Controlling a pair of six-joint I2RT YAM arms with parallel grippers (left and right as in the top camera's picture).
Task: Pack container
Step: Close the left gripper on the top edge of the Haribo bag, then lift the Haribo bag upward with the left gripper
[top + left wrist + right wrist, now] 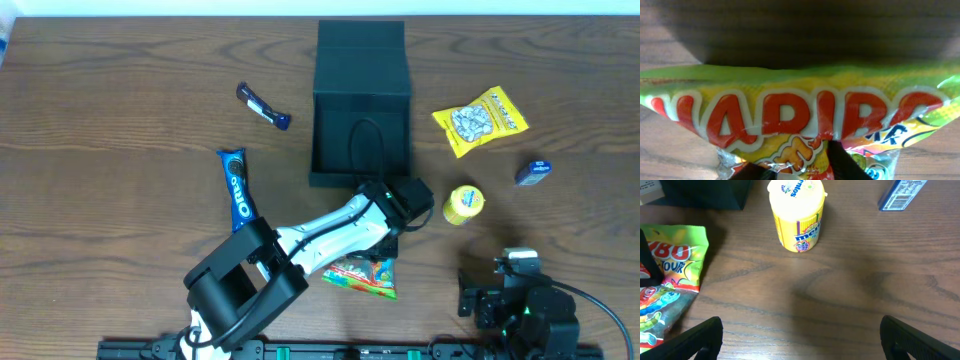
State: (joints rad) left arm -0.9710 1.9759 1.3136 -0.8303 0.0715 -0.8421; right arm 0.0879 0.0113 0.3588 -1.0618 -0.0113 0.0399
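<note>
Overhead, nearest edge first: right gripper [800, 347] sits at the front right of the table [120, 210], fingers spread wide, nothing but bare wood between them. Left arm [330, 232] reaches from the front left toward centre. Left gripper [797, 167] is down on the Haribo bag [362, 278], fingers [842, 161] drawn in narrow, crinkled foil pinched between them. Bag lies just in front of the container [360, 182]; from the left wrist shadowed table shows right behind the bag's top edge. Yellow Mentos tub [463, 203] upright, near the left gripper's right side, not touching. Oreo pack [237, 188] lies lengthwise left of centre, well apart from the bag. Container is at the far middle of the table, open, flap lid folded back toward the far edge. Small blue box [533, 172] to its right. Yellow snack packet [480, 120] beyond that, beside the container. Dark candy bar [263, 106] far left of the container.
</note>
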